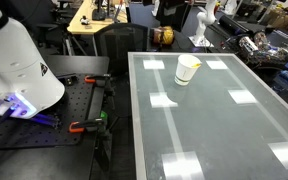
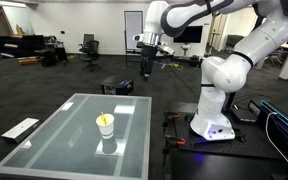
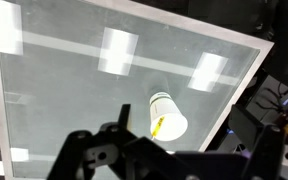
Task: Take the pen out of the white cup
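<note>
Gripper (image 2: 147,66) hangs high above the cup and well apart from it; in the wrist view the jaws look spread wide. White cup (image 3: 168,115) stands upright on the glass table (image 3: 64,90). Yellow pen (image 3: 160,126) is inside the cup, leaning on its rim, near upright. Likely next: straight descent over the cup.

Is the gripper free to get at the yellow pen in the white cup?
Probably yes: the gripper hangs high above the table, the white cup stands alone on it, and the pen shows at its open top.
</note>
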